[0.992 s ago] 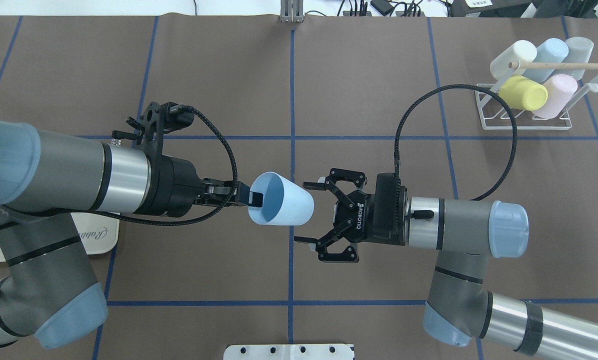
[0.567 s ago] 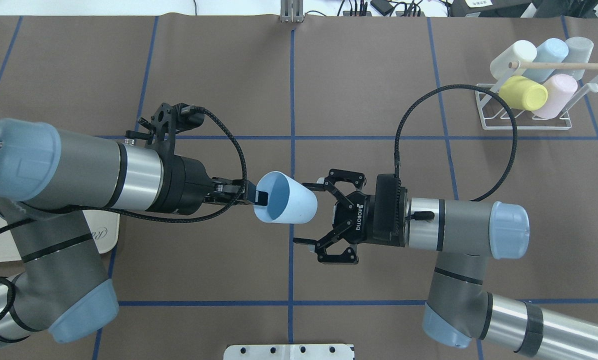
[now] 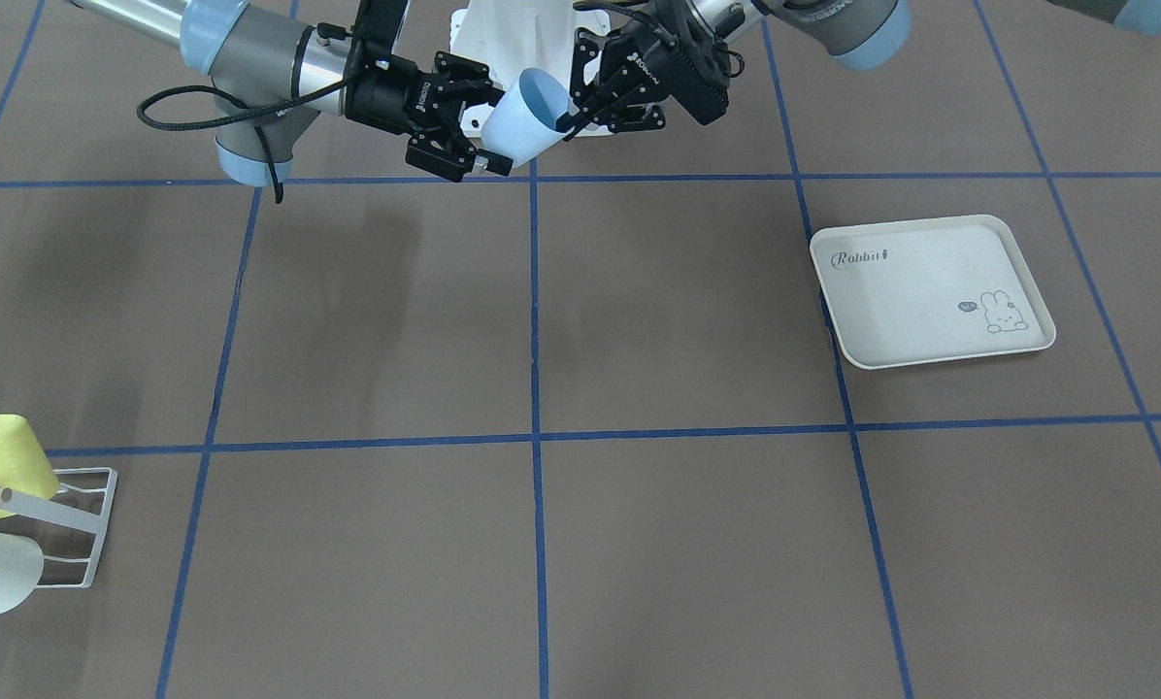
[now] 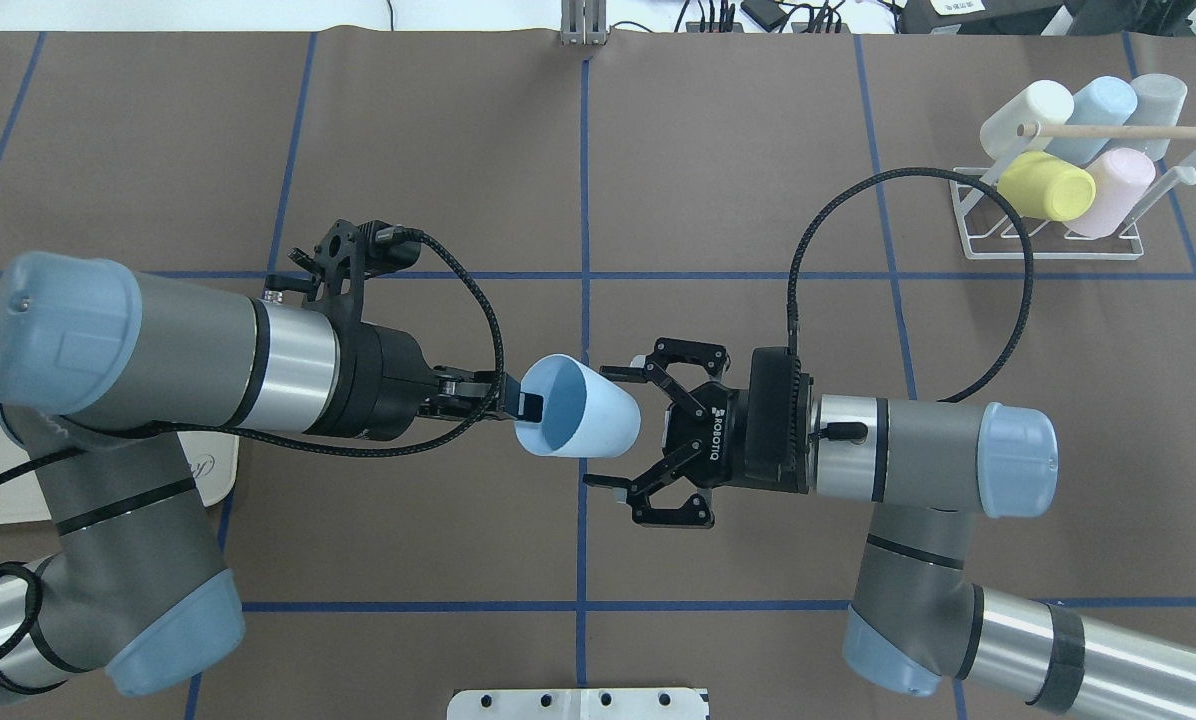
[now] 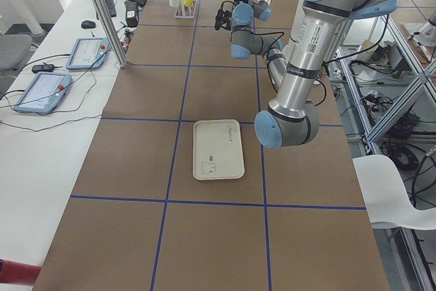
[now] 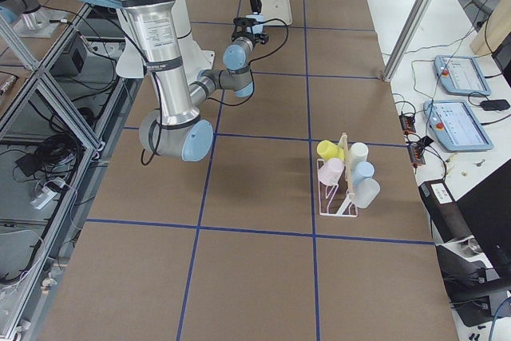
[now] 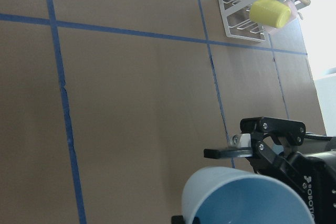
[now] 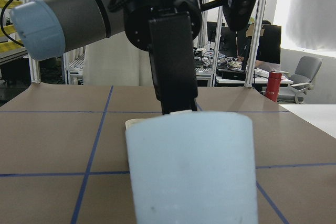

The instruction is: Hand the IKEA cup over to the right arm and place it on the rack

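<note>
The light-blue IKEA cup [image 4: 588, 408] is held in mid-air over the table's centre, lying on its side with its base toward my right gripper. My left gripper [image 4: 520, 402] is shut on the cup's rim, one finger inside the cup. My right gripper [image 4: 603, 428] is open, its fingers spread on either side of the cup's base without touching it. The right wrist view shows the cup's [image 8: 191, 166] side close up. The white wire rack [image 4: 1048, 245] stands at the far right and holds several pastel cups.
A cream rabbit-print tray [image 3: 930, 291] lies on the table on my left side, partly under my left arm in the overhead view. A white mount plate [image 4: 578, 703] sits at the near table edge. The brown mat [image 4: 758, 180] has blue grid lines.
My left arm has barely moved with the cup, keeping its base between the right gripper's open fingers. The right gripper has stayed open and almost still.
</note>
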`<state>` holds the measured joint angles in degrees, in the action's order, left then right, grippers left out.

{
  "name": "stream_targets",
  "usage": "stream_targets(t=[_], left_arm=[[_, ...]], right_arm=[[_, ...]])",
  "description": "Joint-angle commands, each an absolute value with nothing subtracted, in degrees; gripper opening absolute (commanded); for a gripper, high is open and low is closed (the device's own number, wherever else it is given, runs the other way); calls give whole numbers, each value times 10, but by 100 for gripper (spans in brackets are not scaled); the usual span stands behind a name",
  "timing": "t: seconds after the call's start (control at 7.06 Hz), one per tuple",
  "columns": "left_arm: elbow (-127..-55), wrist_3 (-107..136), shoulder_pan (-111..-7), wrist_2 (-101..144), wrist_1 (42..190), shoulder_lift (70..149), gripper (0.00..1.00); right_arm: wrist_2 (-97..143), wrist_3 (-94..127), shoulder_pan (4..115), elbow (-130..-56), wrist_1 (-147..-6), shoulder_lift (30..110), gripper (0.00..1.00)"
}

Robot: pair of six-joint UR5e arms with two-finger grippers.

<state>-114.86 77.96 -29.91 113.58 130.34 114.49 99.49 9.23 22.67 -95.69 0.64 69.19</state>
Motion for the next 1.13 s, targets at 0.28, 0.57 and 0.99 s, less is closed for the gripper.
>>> stream_targets(t=[0.28, 0.57, 0.99], left_arm=[[-1149, 776, -299, 1135, 1304, 1145, 99], [-1153, 775, -318, 1136, 1302, 1143, 100], [-1208, 708, -369, 1138, 1121, 1118, 100]], right_arm=[[993, 91, 230, -954, 4, 700, 10], [993, 91, 235, -952, -10, 701, 7], [1003, 85, 319, -970, -166, 720, 0]])
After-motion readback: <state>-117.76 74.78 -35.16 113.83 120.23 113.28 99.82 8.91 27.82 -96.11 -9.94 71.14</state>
